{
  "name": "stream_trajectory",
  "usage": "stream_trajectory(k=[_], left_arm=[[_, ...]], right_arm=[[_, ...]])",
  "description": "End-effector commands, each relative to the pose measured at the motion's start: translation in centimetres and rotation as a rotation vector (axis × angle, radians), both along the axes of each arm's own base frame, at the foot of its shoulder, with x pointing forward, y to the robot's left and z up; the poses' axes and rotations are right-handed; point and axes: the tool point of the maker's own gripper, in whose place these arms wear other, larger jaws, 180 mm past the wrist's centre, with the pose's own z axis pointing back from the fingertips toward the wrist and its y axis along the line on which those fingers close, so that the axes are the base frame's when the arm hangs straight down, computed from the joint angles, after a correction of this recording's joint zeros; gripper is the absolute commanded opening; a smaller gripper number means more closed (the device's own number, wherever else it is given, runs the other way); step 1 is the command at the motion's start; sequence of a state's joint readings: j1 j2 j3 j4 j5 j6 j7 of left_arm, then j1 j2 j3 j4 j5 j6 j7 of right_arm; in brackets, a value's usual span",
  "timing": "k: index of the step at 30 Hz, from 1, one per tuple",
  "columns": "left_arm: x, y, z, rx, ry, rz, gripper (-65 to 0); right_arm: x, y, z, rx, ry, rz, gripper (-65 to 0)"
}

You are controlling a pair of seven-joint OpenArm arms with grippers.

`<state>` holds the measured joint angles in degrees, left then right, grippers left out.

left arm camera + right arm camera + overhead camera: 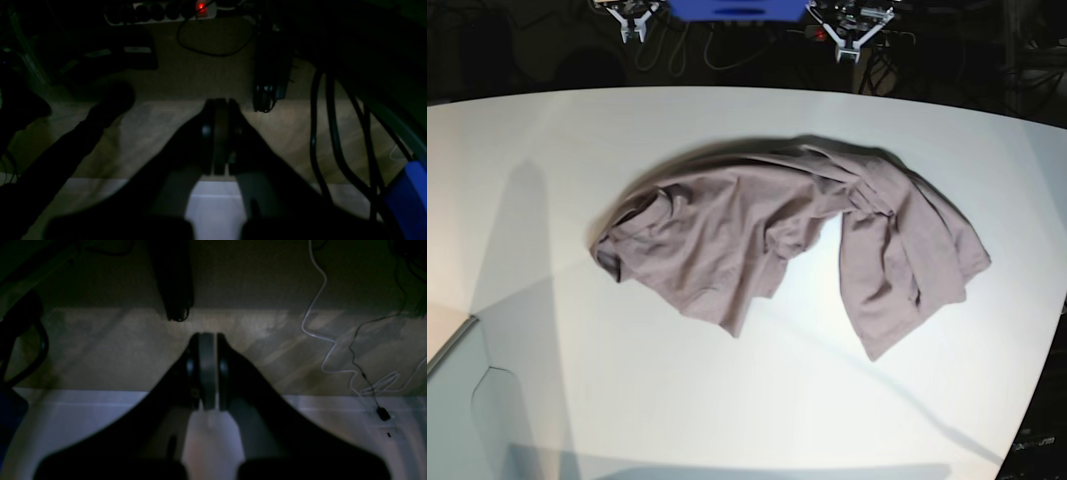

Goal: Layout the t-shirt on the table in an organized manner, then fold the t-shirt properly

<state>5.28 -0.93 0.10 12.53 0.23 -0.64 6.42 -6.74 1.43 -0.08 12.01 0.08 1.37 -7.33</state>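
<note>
Two arms are parked back at the far rim of the desk (517,380), well apart from the t-shirt (777,235), which lies crumpled near the middle of the white top. The cloth is bunched in an arch: one mass spreads to the base view's left with the neckline near that end, another drapes down on that view's right, and a wedge of bare desk shows between them. Nothing is laid out flat yet, so judging by this the layout step has not begun. The left gripper (218,133) has its jaws pressed together on nothing, over the floor beyond the desk edge; the right gripper (206,370) is likewise closed and empty.
</note>
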Motion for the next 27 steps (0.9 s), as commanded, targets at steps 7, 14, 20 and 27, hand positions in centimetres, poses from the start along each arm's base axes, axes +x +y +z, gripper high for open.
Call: stream_trajectory(k=[7, 14, 20, 27], left_arm=[[-0.5, 0.0, 0.0, 0.001, 0.003, -0.005, -64.9], [-0.4, 0.0, 0.0, 0.001, 0.002, -0.005, -64.9], [-0.9, -0.1, 0.1, -0.002, -0.004, -0.004, -64.9], [-1.2, 0.9, 0.4, 0.011, -0.026, -0.002, -64.9]], right_arm=[[-0.5, -0.7, 0.1, -0.026, 0.008, -0.002, -65.0], [-1.3, -0.7, 0.1, -0.026, 0.016, -0.002, -65.0], [-1.4, -0.7, 0.1, -0.026, 0.016, -0.005, -65.0], [-1.4, -0.7, 0.1, -0.026, 0.016, -0.005, -65.0]])
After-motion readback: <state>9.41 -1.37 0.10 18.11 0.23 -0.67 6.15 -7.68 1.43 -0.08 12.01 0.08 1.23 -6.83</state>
